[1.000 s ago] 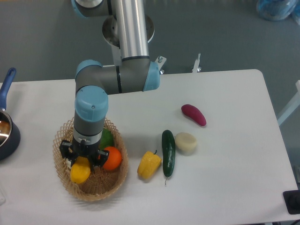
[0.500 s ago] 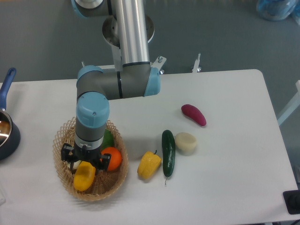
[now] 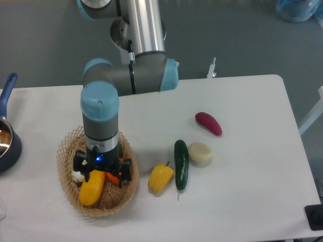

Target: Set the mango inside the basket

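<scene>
The mango (image 3: 93, 188) is a glossy golden-yellow oval that lies in the round tan wicker basket (image 3: 68, 151) at the front left of the table. My gripper (image 3: 101, 170) hangs straight above the basket, just over the mango's upper end, with its fingers spread apart and nothing between them. The arm's wrist hides part of the basket's inside. An orange (image 3: 114, 177) and a green thing (image 3: 120, 150) in the basket peek out beside the gripper.
A yellow bell pepper (image 3: 160, 177), a dark green cucumber (image 3: 181, 164) and a pale round thing (image 3: 200, 154) lie right of the basket. A magenta oblong thing (image 3: 208, 123) lies farther back. A dark pot with a blue handle (image 3: 6, 136) stands at the left edge.
The gripper has opened and let the mango go; the mango now lies lower in the basket. The gripper has risen and shifted right, covering most of the orange.
</scene>
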